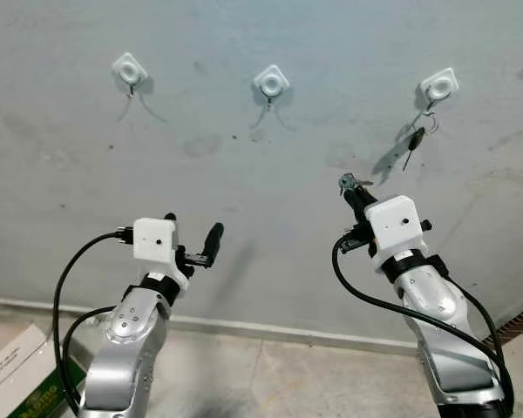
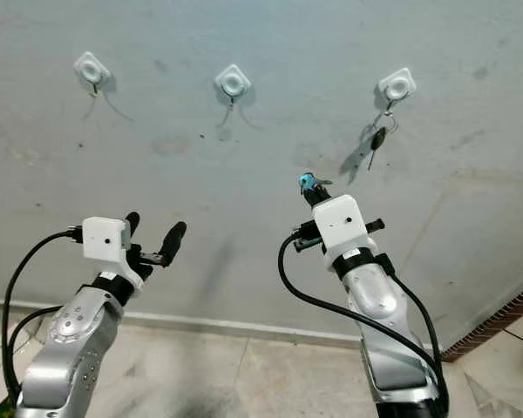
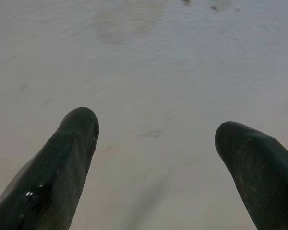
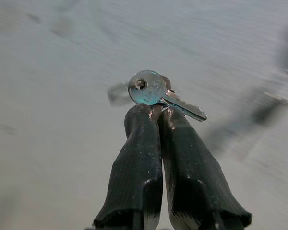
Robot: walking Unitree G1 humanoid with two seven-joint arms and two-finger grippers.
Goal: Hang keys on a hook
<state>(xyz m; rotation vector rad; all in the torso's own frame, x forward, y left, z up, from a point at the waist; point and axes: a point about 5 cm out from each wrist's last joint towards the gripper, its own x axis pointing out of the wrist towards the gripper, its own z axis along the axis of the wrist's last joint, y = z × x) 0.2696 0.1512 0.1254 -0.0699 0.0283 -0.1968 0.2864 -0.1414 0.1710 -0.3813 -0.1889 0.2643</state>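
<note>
White hooks [image 1: 271, 82] on a grey wall [image 1: 244, 174]; a silvery, teal-tinted key [image 4: 156, 91]; black fingers [image 4: 134, 163]; silver arms [image 1: 126, 348].

Three hooks in a row on the wall [image 1: 270, 174]: left hook [image 1: 129, 69], middle hook [image 1: 271, 82], right hook [image 1: 438, 85]. A hanging key [image 1: 414, 139] on the right hook. Right gripper [image 1: 350, 185] with its key [image 4: 151, 89] below-left of it; left gripper [image 1: 193, 231] lower, between left and middle hooks.

key [image 4: 151, 89]: shiny metal | wall [image 1: 244, 192]: matt, rough | hooks [image 1: 271, 83]: white plastic
</note>
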